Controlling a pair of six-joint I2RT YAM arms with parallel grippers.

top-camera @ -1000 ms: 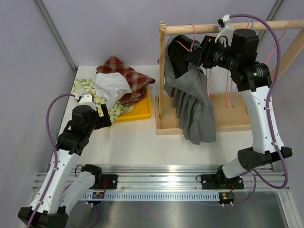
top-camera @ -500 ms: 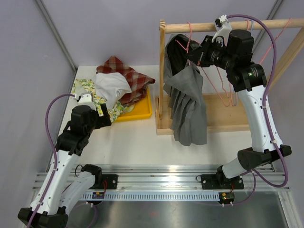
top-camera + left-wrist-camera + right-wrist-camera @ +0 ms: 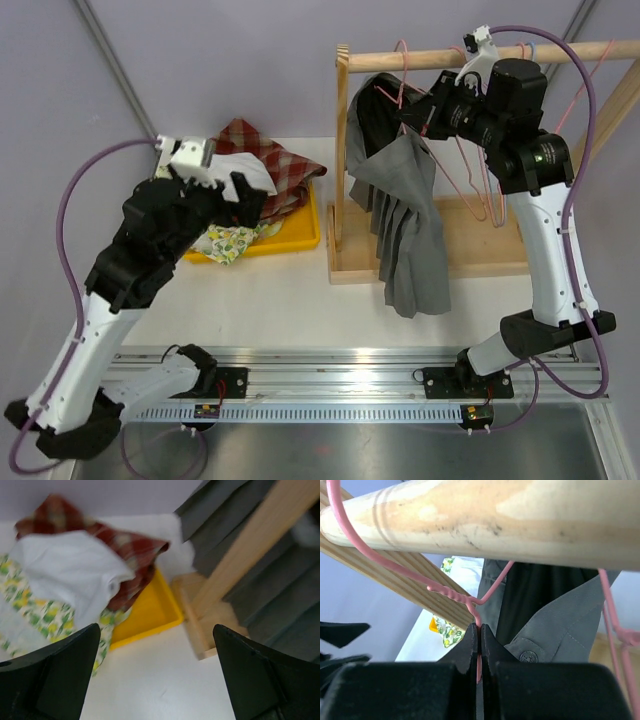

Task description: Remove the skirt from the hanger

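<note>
A grey pleated skirt [image 3: 405, 225] hangs from a pink wire hanger [image 3: 404, 85] on the wooden rail [image 3: 520, 52] of the rack. In the right wrist view the hanger [image 3: 465, 599] hooks over the rail [image 3: 485, 517], and the skirt's waistband with a button [image 3: 555, 640] lies just right of my fingers. My right gripper [image 3: 479, 630] is shut on the hanger's neck; it also shows in the top view [image 3: 412, 118]. My left gripper [image 3: 240, 195] is open and empty, raised above the tray, left of the rack. Part of the skirt [image 3: 235, 550] shows in the left wrist view.
A yellow tray [image 3: 300, 235] at the back left holds a pile of clothes: red plaid [image 3: 270, 165], white and floral cloth [image 3: 232, 240]. The rack's upright post [image 3: 340, 150] and wooden base [image 3: 480, 245] stand in the middle. More pink hangers [image 3: 475, 180] hang to the right.
My left arm has risen and swung right toward the rack, over the tray. My right gripper has closed on the hanger, and the skirt has swayed slightly.
</note>
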